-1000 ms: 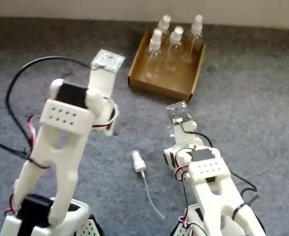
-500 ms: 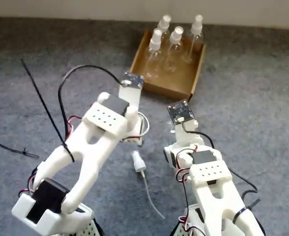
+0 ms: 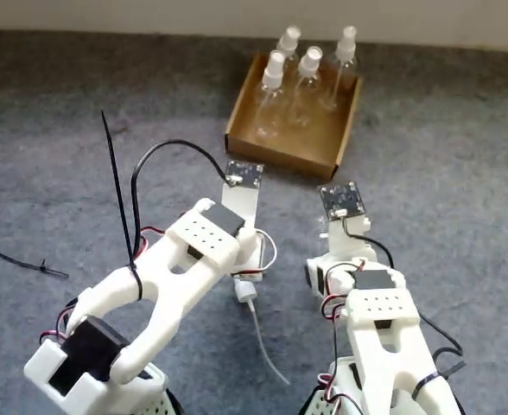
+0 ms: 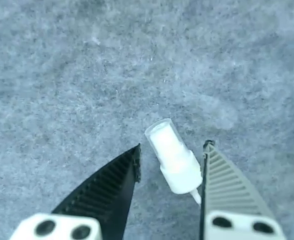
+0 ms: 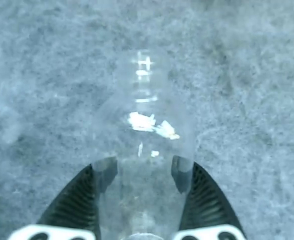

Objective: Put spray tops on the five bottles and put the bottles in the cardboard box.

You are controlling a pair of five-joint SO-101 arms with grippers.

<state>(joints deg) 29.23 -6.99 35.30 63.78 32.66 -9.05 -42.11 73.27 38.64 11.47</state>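
A white spray top [image 4: 172, 155] with a long thin dip tube [image 3: 267, 346] lies on the grey carpet. My left gripper [image 4: 171, 150] is open, one finger on each side of the top's head. My right gripper [image 5: 142, 172] is shut on a clear bottle [image 5: 143, 120] with a bare neck, held low over the carpet to the right of the spray top. The cardboard box [image 3: 280, 154] sits at the back. In it stand several clear bottles [image 3: 272, 95] fitted with white spray tops.
A black cable tie [image 3: 29, 264] lies on the carpet at the far left. Another long black tie [image 3: 116, 181] sticks up from the left arm. Both arm bases stand at the near edge, and carpet lies open between the arms and the box.
The left arm swung right from near the box's left corner and came down over the spray top. The right arm with the bottle shifted slightly to the right.
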